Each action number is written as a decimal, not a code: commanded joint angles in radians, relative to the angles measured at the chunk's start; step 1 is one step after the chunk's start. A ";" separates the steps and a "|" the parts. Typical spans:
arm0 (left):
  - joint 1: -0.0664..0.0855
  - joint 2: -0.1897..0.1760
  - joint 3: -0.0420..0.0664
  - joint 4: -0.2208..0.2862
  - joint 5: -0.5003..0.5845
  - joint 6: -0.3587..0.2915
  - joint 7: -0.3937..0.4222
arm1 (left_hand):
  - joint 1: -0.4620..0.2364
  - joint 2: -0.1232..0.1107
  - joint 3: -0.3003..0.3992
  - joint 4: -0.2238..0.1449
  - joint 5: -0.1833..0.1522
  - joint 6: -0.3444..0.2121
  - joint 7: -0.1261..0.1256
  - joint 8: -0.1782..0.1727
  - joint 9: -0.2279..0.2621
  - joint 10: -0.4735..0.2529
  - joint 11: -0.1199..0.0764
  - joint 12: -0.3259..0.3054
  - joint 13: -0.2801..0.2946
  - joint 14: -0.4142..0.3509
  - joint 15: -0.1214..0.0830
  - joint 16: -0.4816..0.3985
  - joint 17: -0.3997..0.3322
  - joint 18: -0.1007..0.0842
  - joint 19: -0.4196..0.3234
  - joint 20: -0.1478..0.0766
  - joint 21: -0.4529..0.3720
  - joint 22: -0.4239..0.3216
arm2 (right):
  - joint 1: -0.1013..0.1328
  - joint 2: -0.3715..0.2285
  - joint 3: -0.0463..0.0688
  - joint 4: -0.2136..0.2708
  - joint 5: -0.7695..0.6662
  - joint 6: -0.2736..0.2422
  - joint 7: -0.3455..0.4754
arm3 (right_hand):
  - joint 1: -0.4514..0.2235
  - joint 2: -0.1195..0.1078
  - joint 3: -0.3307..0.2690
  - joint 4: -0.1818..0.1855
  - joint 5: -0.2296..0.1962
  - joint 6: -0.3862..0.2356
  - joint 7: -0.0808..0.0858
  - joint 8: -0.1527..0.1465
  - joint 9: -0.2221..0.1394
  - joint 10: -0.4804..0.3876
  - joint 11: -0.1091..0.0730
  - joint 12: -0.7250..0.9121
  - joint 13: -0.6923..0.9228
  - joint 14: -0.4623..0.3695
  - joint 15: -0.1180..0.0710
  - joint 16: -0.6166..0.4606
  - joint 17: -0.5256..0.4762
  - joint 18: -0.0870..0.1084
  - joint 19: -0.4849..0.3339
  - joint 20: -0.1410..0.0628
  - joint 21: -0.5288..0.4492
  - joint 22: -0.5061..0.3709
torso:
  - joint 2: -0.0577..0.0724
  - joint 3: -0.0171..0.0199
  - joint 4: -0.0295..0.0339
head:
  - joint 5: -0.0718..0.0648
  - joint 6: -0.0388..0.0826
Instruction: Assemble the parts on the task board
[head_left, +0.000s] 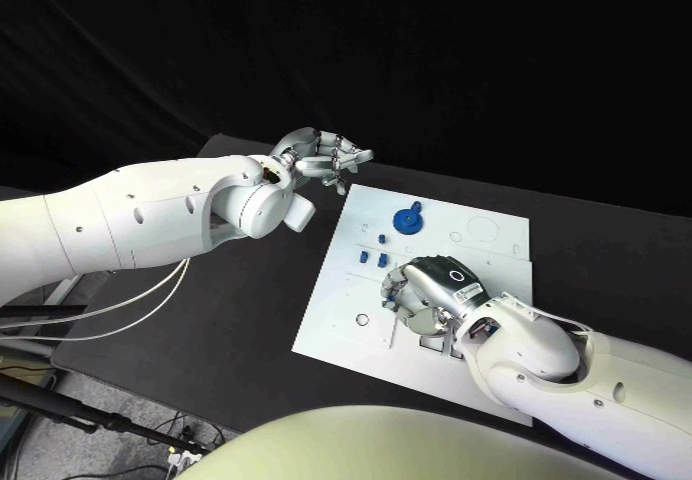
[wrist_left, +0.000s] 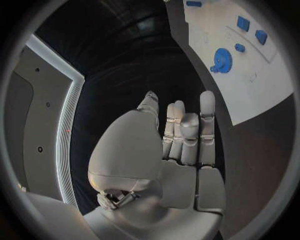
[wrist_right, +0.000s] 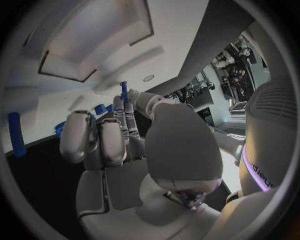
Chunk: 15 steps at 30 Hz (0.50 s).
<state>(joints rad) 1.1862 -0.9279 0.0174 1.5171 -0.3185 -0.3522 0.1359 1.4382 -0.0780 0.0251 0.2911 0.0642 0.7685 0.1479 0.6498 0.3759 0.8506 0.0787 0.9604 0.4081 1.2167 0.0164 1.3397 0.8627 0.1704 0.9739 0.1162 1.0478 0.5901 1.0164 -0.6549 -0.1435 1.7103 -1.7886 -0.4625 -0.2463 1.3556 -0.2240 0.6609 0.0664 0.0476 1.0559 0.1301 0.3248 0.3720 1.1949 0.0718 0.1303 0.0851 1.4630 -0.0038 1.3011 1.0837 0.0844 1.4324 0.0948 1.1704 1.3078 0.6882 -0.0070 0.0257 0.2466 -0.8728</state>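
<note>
Right hand (head_left: 433, 295) hovers over task board (head_left: 490, 235), beside blue parts (head_left: 374, 258).

Light fell hard from above onto the task board (head_left: 433, 300), which glared white against the black table (head_left: 216, 330) and the unlit dark backdrop beyond its far edge. The white arms were bright, nearly washed out on their upper curves. The right hand (head_left: 433, 295) cast a soft shadow on the board beneath it. In both wrist views the fisheye bent straight edges into arcs and darkened the rim of the circle. The left hand (wrist_left: 169, 150) looked evenly grey and dull; the right hand's fingers (wrist_right: 103, 137) were slightly soft, with pale reflections.
</note>
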 joint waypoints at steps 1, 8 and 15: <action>0.001 0.002 0.001 0.001 -0.001 0.017 0.003 | 0.003 -0.004 0.006 0.000 0.001 -0.008 0.001 -0.005 -0.001 -0.006 0.003 -0.005 -0.001 0.002 0.003 0.007 0.002 0.013 0.000 0.005 -0.004 -0.002 | -0.001 0.002 -0.001 0.001 -0.013 0.011 0.003 | 0.009 0.001 -0.001 -0.006 0.005 -0.001 0.003 -0.005 0.001 0.007 0.000 0.003 0.000 0.012 -0.006 0.003 0.000 -0.008 0.007 -0.004 -0.002 0.119 | 0.000 0.0003 0.0003 | 0.000 0.000; 0.001 0.002 0.001 0.001 -0.002 0.018 0.002 | 0.004 -0.005 0.007 0.000 0.001 -0.008 0.002 -0.005 -0.002 -0.007 0.003 -0.006 -0.002 0.004 0.004 0.009 0.007 0.014 0.000 0.006 -0.004 -0.001 | -0.001 0.006 -0.001 -0.003 -0.014 0.011 0.002 | 0.009 0.001 -0.001 -0.006 0.005 -0.001 0.003 -0.005 0.001 0.007 0.000 0.003 0.000 0.012 -0.006 0.003 0.000 -0.008 0.007 -0.004 -0.002 0.119 | 0.000 -0.0001 0.0005 | 0.000 0.000; 0.001 0.002 0.001 0.002 -0.003 0.021 0.001 | 0.003 -0.005 0.006 0.000 0.001 -0.009 0.002 -0.004 -0.002 -0.007 0.004 -0.006 -0.003 0.006 0.004 0.011 0.010 0.014 0.000 0.006 -0.004 -0.001 | -0.001 0.009 -0.001 -0.009 -0.014 0.019 0.002 | 0.009 0.001 -0.001 -0.006 0.005 -0.001 0.003 -0.005 0.001 0.007 0.000 0.003 0.000 0.012 -0.006 0.003 0.000 -0.008 0.007 -0.004 -0.002 0.119 | 0.000 -0.0005 0.0007 | 0.000 0.000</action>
<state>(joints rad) 1.1862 -0.9277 0.0174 1.5169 -0.3191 -0.3487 0.1342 1.4382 -0.0779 0.0251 0.2911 0.0642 0.7647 0.1516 0.6498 0.3748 0.8470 0.0823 0.9604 0.4060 1.2167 0.0163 1.3442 0.8723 0.1704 0.9739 0.1162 1.0478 0.5901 1.0164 -0.6470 -0.1443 1.7015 -1.7886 -0.4604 -0.2466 1.3556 -0.2240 0.6609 0.0664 0.0476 1.0559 0.1301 0.3248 0.3718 1.1949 0.0718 0.1302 0.0842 1.4630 -0.0038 1.3011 1.0836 0.0844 1.4324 0.0948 1.1704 1.3075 0.6882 -0.0070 0.0262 0.2476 -0.8728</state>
